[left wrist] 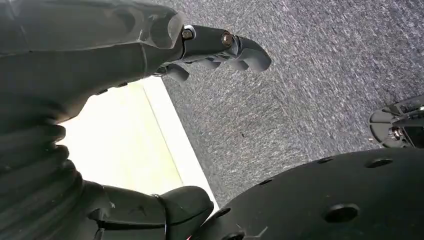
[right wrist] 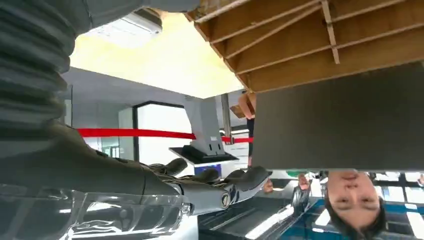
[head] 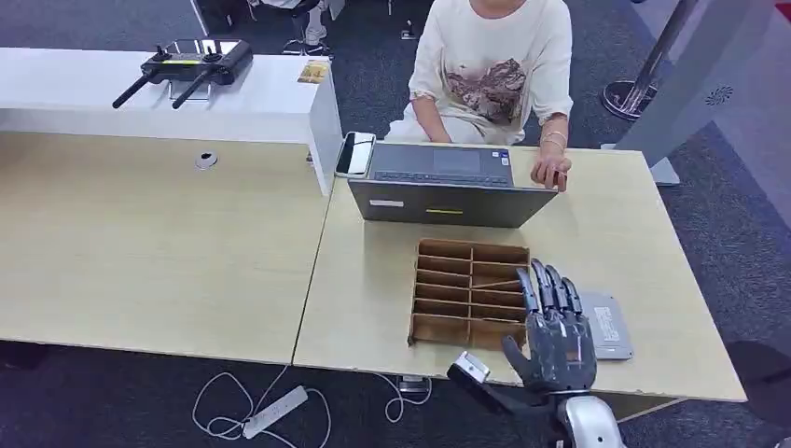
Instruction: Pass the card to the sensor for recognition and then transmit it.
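Note:
My right hand hovers at the table's front, fingers stretched out side by side over the right end of the brown slotted wooden tray. I see nothing held in it; the right wrist view shows the fingers straight and bare. The flat grey sensor pad lies just right of that hand. A thin pale strip, perhaps the card, leans in one slot near the fingertips. My left hand hangs over the carpet, fingers loosely bent, holding nothing.
Behind the tray stands a grey laptop, and a person sits beyond it with a hand on its right corner. A phone lies left of the laptop. On the white counter rests a remote controller.

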Motion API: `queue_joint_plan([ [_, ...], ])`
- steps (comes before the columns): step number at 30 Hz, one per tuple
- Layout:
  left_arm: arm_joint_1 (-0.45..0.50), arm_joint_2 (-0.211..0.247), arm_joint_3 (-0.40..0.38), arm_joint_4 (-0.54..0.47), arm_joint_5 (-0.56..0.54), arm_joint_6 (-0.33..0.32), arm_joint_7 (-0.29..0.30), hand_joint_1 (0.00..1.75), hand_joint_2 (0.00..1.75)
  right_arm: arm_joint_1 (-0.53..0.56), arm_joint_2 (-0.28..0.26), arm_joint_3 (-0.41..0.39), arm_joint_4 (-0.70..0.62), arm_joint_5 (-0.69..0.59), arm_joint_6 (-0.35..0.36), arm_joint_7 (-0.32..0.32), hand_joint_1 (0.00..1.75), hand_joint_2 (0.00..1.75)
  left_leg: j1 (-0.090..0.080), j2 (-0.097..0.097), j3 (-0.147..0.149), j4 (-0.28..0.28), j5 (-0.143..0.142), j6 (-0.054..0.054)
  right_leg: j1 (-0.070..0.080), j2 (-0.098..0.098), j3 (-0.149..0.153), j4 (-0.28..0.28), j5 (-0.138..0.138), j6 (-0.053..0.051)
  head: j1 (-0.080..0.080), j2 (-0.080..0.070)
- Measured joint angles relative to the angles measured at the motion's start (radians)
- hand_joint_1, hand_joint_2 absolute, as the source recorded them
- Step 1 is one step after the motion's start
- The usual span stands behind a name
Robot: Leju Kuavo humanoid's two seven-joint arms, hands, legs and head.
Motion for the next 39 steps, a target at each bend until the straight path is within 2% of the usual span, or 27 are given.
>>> queue_joint_plan([
  [4,0.0,0.0,0.0,0.0,-0.001,0.0,0.0,0.0,1.75,-0.005,0.004,0.0,0.0,-0.011,-0.006,-0.003,0.75,1.75,0.0,0.0,0.0,0.0,0.0,0.0,0.0,0.0,0.0,0.0,0.0,0.0,0.0,0.0],
  [5,0.0,0.0,0.0,0.0,-0.001,0.0,0.0,0.0,1.75,-0.005,0.005,0.0,0.0,-0.014,-0.006,-0.005,0.79,1.75,0.0,0.0,0.0,0.0,0.0,0.0,0.0,0.0,0.0,0.0,0.0,0.0,0.0,0.0],
  [6,0.0,0.0,0.0,0.0,-0.001,-0.001,0.0,0.0,1.75,-0.006,0.006,0.0,0.0,-0.015,-0.006,-0.007,1.03,1.75,0.0,0.0,0.0,0.0,0.0,0.0,0.0,0.0,0.0,0.0,0.0,0.0,0.0,0.0],
  [8,0.0,0.0,0.0,0.0,-0.002,-0.001,0.0,0.0,1.75,-0.006,0.007,0.0,0.0,-0.016,-0.006,-0.011,1.24,1.75,0.0,0.0,0.0,0.0,0.0,0.0,0.0,0.0,0.0,0.0,0.0,0.0,0.0,0.0],
  [10,0.0,0.0,0.0,0.0,-0.003,-0.001,0.0,0.0,1.75,-0.006,0.009,0.0,0.0,-0.017,-0.006,-0.012,1.27,1.75,0.0,0.0,0.0,0.0,0.0,0.0,0.0,0.0,0.0,0.0,0.0,0.0,0.0,0.0],
  [12,0.0,0.0,0.0,0.0,-0.004,-0.002,0.0,0.0,1.75,-0.007,0.011,0.0,0.004,-0.021,-0.005,-0.014,1.41,1.75,0.0,0.0,0.0,0.0,0.0,0.0,0.0,0.0,0.0,0.0,0.0,0.0,0.0,0.0],
  [28,-0.001,0.001,0.0,0.0,-0.014,-0.003,-0.003,0.0,1.75,-0.007,0.012,0.003,0.033,-0.032,-0.011,-0.013,1.29,1.75,0.0,0.0,0.0,0.0,0.0,0.0,0.0,0.0,0.0,0.0,0.0,0.0,0.0,0.0],
  [30,-0.001,0.001,0.0,0.0,-0.016,-0.004,-0.003,0.0,1.75,-0.009,0.013,0.005,0.043,-0.032,-0.01,-0.016,1.15,1.75,0.0,0.0,0.0,0.0,0.0,0.0,0.0,0.0,0.0,0.0,0.0,0.0,0.0,0.0],
  [34,-0.001,0.001,0.0,0.0,-0.016,-0.005,-0.003,0.0,1.75,-0.017,0.017,0.007,0.066,-0.032,-0.008,-0.017,1.15,1.75,0.0,0.0,0.0,0.0,0.0,0.0,0.0,0.0,0.0,0.0,0.0,0.0,0.0,0.0],
  [36,-0.001,0.001,0.0,0.0,-0.016,-0.005,-0.003,0.0,1.75,-0.019,0.017,0.007,0.075,-0.032,-0.008,-0.017,0.91,1.75,0.0,0.0,0.0,0.0,0.0,0.0,0.0,0.0,0.0,0.0,0.0,0.0,0.0,0.0],
  [39,-0.001,0.001,0.0,0.0,-0.016,-0.005,-0.004,0.0,1.75,-0.023,0.019,0.007,0.087,-0.033,-0.008,-0.017,0.72,1.75,0.0,0.0,0.0,0.0,0.0,0.0,0.0,0.0,0.0,0.0,0.0,0.0,0.0,0.0],
])
